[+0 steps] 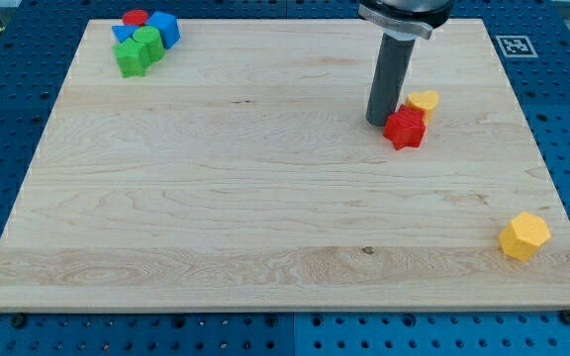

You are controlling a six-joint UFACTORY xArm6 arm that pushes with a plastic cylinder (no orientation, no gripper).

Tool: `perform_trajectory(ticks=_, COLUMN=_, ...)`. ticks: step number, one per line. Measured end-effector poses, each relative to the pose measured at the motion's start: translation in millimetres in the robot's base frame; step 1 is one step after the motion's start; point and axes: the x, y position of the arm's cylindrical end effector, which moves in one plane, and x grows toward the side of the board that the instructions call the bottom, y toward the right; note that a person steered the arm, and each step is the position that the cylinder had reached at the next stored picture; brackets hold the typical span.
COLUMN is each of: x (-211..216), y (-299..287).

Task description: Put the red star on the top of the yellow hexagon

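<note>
Red star (405, 129) sits at the view's upper right, touching a small yellow block (424, 102) above it, my tip (378, 122) pressed against its left edge, a bare rod with nothing to clench. Looks light, rigid, prone to spinning; push through its centre toward the yellow hexagon (523, 235), well apart at lower right.

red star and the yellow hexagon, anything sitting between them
Nothing: in the camera view only bare wooden board lies between the red star and the yellow hexagon.
</note>
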Motion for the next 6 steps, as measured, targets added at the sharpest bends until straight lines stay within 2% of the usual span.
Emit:
perform_trajectory(ticks=3, x=14, y=25)
perform_trajectory(ticks=6, x=33, y=73)
